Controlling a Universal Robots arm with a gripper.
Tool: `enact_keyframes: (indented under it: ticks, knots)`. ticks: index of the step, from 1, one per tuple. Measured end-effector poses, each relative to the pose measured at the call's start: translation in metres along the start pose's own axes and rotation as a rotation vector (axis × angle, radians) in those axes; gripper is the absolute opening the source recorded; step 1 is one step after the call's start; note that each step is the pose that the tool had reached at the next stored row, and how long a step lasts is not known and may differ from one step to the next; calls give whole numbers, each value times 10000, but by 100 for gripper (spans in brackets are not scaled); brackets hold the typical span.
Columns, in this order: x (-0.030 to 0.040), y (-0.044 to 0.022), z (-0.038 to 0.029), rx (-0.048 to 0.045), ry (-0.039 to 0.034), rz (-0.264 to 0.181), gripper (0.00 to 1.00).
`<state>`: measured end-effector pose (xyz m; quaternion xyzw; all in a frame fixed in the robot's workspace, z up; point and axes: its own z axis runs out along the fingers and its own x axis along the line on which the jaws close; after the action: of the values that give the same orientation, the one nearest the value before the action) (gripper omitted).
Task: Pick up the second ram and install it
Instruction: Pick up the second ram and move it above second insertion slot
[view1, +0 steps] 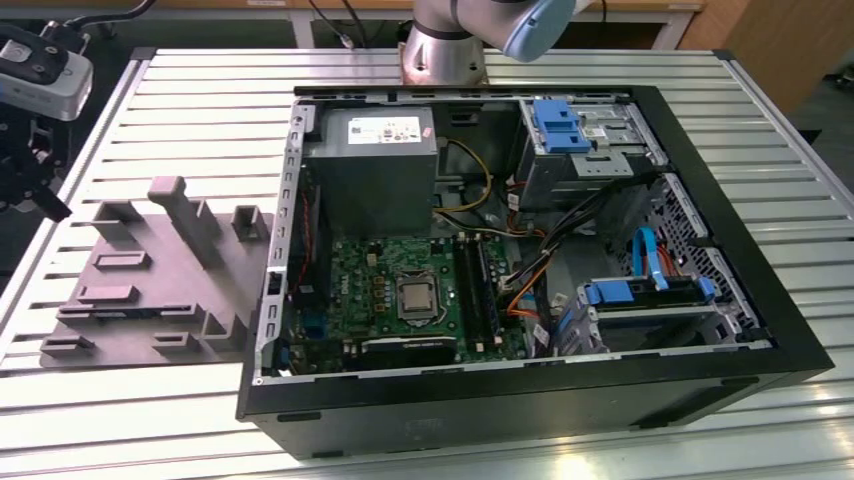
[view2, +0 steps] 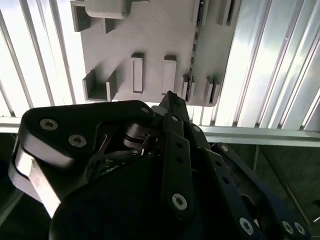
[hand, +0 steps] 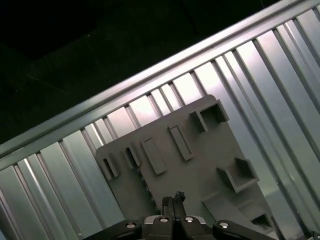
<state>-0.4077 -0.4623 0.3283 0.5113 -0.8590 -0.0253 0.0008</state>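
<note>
The tool (hand: 173, 199) hangs above the grey plastic fixture block with upright posts (hand: 200, 160) and points down at it. Its black fingers are drawn narrow and grip nothing. The long, thin dark second ram (view2: 194, 45) seems to stand edge-on in that block.

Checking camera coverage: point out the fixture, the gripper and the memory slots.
fixture (view1: 167, 290), exterior view, its flat base.
gripper (hand: 174, 198), first wrist view, between its fingertips.
memory slots (view1: 475, 285), exterior view, middle of the black slots.
</note>
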Motion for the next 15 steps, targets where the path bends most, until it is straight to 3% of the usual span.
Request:
enact_keyframes:
  ticks: [15]
  knots:
    - [0, -1, 12, -57, 103, -2325, 11]
